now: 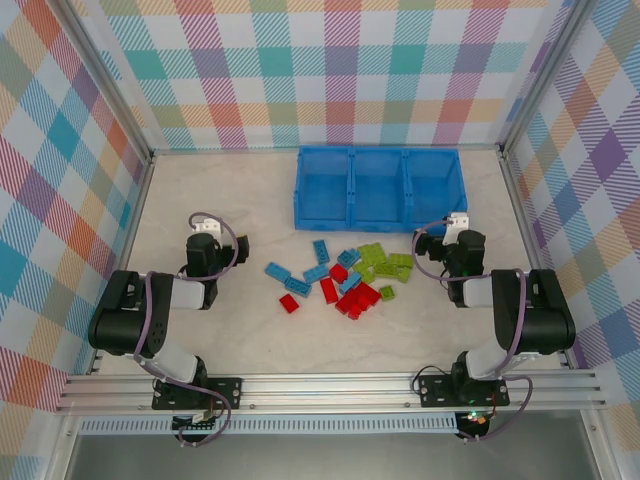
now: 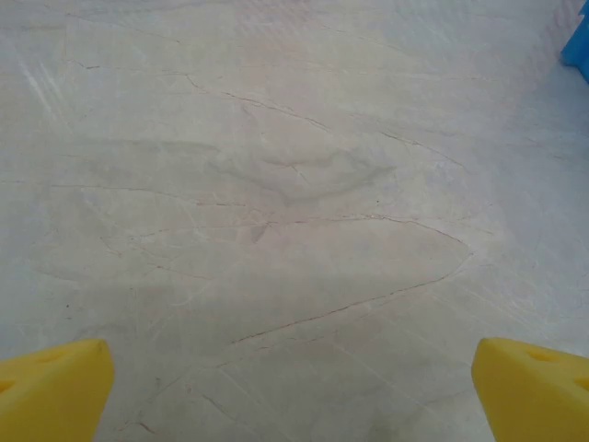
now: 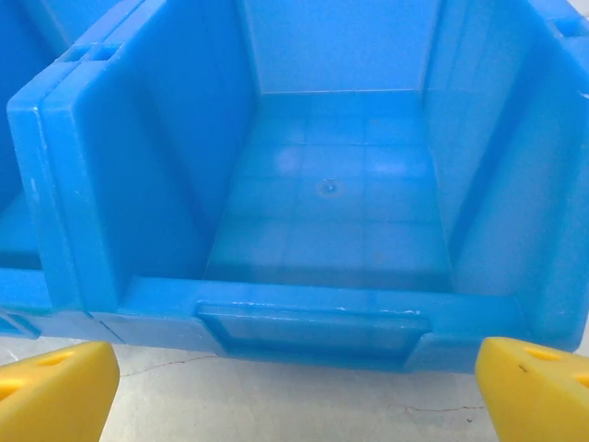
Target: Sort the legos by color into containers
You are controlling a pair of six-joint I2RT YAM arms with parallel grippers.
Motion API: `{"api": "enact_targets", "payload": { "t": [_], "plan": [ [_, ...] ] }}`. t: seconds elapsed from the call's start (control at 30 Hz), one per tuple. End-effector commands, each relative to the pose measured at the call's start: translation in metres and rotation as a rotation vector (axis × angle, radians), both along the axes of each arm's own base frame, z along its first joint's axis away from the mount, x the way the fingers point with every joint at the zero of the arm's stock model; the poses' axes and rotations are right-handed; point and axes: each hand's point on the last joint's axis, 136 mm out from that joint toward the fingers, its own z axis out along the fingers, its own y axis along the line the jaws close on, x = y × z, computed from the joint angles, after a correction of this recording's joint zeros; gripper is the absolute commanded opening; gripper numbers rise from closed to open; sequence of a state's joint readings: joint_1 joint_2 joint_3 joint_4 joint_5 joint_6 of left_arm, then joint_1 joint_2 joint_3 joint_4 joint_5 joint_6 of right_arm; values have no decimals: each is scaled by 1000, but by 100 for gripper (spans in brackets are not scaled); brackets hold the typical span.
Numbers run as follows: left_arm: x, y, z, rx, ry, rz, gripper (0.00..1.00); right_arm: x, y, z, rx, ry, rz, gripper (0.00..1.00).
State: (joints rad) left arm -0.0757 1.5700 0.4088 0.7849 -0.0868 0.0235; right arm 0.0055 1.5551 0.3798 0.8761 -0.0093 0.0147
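1. Legos point(image 1: 342, 278) lie loose in a small heap on the table point(image 1: 230, 200), just in front of the containers point(image 1: 380, 222). The blue bricks point(image 1: 300, 280) sit mostly to the left, the red bricks point(image 1: 352, 300) nearest the arms and the lime green bricks point(image 1: 385, 265) to the right. None is in a compartment yet.
2. Each brick looks light, hard and stiff, with smooth sides that may slip. A pinch across two flat side walls, not over the studs, should hold best. Bricks at the heap's edge stand apart and look easiest to take.
3. The right-hand compartment point(image 3: 313, 313) holds nothing.
4. The left gripper point(image 2: 294, 387) hangs over the table, left of the heap, fingers spread wide and holding nothing.
5. The right gripper point(image 3: 294, 387) faces that compartment's front wall, fingers equally wide and unladen.
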Motion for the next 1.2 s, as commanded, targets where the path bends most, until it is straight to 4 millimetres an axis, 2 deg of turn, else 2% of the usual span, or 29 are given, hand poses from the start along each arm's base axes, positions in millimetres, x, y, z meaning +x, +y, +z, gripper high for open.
{"api": "enact_targets", "payload": {
  "t": [0.0,0.17,0.23,0.33,0.63,0.7,0.77,0.83,0.9,1.0,1.07,1.17],
  "plan": [
    [8,1,11,0,-30,-5,100,2,6,13,6,-62,39,100],
    [7,1,11,0,-29,-6,100,-3,15,15,2,-86,103,100],
    [7,1,11,0,-30,-5,100,6,-1,10,6,-32,-4,100],
    [7,1,11,1,-29,-6,100,4,-11,12,9,-49,-66,100],
    [8,1,11,0,-31,-7,100,2,-14,13,7,-62,-86,100],
    [7,1,11,1,-29,-6,100,-2,-10,20,-1,-105,-63,100],
    [7,1,11,1,-32,-6,100,-16,-16,40,-45,-177,-134,100],
    [7,3,13,4,-35,3,100,-40,-19,66,-49,-239,-210,100],
    [5,2,20,11,-40,3,100,-59,-7,69,39,-140,-158,100],
    [-6,-5,40,26,-48,-13,100,-89,4,80,79,-13,-128,100],
    [-17,-15,57,18,-56,-45,100,-109,16,92,164,43,-77,100],
    [-33,-50,94,3,-138,-173,100,-129,38,105,322,152,-5,100]
  ]
}}
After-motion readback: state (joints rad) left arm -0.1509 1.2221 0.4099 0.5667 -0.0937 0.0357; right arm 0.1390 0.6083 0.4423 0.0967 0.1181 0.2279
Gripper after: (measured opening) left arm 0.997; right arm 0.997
